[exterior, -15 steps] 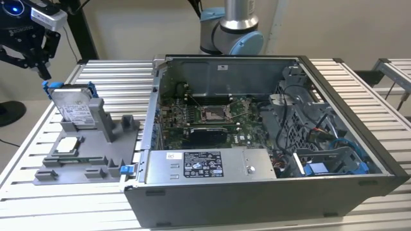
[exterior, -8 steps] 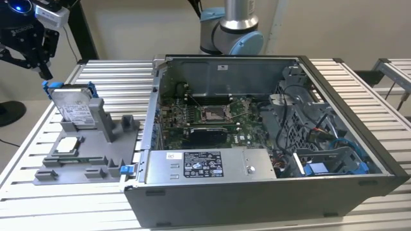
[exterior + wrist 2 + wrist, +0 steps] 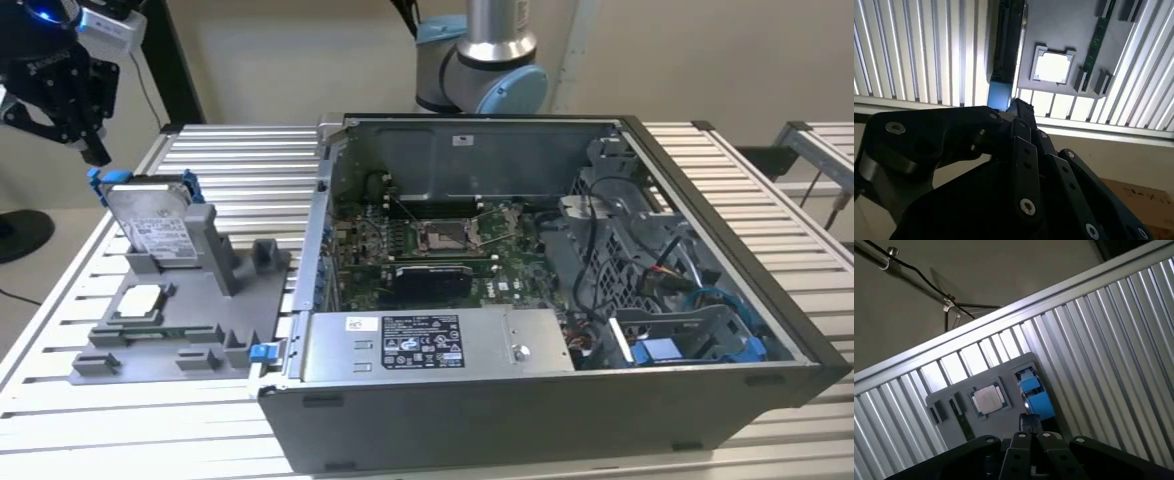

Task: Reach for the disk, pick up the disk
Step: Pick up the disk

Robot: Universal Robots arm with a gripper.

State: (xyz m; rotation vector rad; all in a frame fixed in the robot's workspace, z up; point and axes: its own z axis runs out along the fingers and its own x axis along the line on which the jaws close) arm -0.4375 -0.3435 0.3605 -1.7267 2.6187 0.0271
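No text is clear enough to read. In the exterior view, the disk (image 3: 158, 228) carries a white printed label with lines of tiny dark print, too small to make out. The grey power supply box (image 3: 534, 345) at the front of the open computer case (image 3: 534, 420) bears a black-and-white sticker (image 3: 420, 342) crowded with small print and symbols. A smaller white tag (image 3: 360, 323) lies just beside that sticker. Neither is legible. A little white wall sticker (image 3: 465, 139) sits on the case's inner back panel, and its marks are unreadable.
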